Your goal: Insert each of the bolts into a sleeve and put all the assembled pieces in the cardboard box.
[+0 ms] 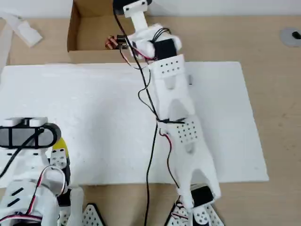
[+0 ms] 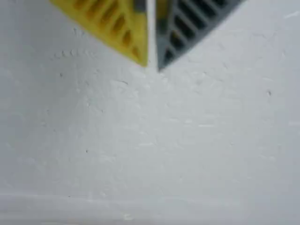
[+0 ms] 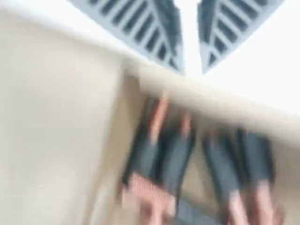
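**Cardboard box and contents.** The cardboard box (image 1: 72,29), brown and open at the top, stands at the far side of the table, left of centre. We see the assembled pieces (image 1: 112,42) lying on its floor, close to the near wall. Seen from nearer, several lie side by side: dark sleeves (image 3: 161,157) with copper-coloured bolts (image 3: 158,115) protruding from their ends. Finer detail is blurred.

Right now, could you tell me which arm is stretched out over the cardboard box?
The right arm: it spans the white foam sheet, its gripper above the cardboard box; the left arm sits at the sheet's near corner.
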